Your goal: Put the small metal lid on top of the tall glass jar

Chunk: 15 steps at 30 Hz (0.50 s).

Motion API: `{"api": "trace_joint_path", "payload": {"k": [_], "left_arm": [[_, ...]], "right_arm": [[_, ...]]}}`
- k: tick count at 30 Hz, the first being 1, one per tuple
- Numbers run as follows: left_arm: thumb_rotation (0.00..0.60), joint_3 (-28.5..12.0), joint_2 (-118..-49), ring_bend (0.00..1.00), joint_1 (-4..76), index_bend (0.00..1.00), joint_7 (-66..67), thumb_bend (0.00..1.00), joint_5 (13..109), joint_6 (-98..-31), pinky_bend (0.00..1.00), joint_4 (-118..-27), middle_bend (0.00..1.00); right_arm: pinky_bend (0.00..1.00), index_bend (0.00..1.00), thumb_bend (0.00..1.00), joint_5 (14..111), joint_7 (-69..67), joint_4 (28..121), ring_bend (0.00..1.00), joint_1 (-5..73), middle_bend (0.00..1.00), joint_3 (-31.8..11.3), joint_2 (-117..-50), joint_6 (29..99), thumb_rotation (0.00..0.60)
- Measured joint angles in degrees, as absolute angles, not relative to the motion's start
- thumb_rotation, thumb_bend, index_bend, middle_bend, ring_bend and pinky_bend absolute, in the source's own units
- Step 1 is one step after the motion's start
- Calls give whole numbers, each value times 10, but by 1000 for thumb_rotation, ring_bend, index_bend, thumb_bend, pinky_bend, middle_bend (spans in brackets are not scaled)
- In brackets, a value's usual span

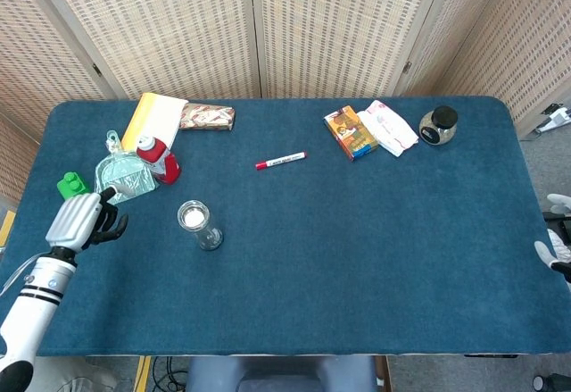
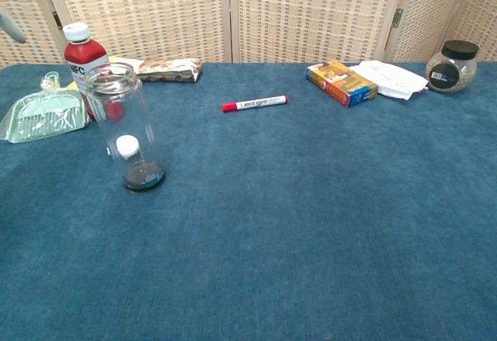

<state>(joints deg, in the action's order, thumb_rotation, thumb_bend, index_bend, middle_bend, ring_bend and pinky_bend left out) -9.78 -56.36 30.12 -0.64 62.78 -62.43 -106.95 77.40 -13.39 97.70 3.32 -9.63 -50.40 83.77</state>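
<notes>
The left hand [image 1: 85,220] is hovering over the table's left edge with its dark fingers [image 1: 111,226] curled in under the grey back of the hand, holding nothing and touching nothing. It is sitting just below the green block [image 1: 72,187] and well to the left of the tall glass jar [image 1: 198,224]. In the chest view only a grey sliver of it is showing at the upper left border.

The right hand [image 1: 557,251] is peeking in at the far right edge of the head view, off the table's side; only a few pale fingertips are showing, so whether it is spread or closed cannot be told.

The tall glass jar is standing upright on the blue table [image 1: 357,258], left of centre, with its mouth open. The small lid [image 2: 126,147], white in these views, is lying on the table behind the jar, seen through its glass.

Behind the jar, the red bottle [image 2: 84,65] with a white cap is standing near the clear green dustpan [image 2: 43,116]. Further back are lying a yellow book [image 1: 153,118] and a wrapped snack [image 2: 169,68].

A red marker [image 1: 280,160] is lying near the table's middle. An orange box [image 1: 350,133], a white packet [image 1: 389,127] and a small round jar [image 1: 438,125] are clustering at the far right corner. The near and right stretches of cloth are lying bare.
</notes>
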Motion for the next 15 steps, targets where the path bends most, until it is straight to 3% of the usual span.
{"api": "trace_joint_path", "payload": {"k": [6,15], "left_arm": [[600,-91,-554,885,288,315,-17,544,652,-627,1000,-1079,907],[600,-87,-570,840,266,318,7,542,641,-658,1000,-1076,873]], "right_arm": [[332,262,227,771,-136,976,222,35,341,-99,-501,835,600],[333,262,226,769,-140,971,221,34,341,-96,-501,829,600]]}}
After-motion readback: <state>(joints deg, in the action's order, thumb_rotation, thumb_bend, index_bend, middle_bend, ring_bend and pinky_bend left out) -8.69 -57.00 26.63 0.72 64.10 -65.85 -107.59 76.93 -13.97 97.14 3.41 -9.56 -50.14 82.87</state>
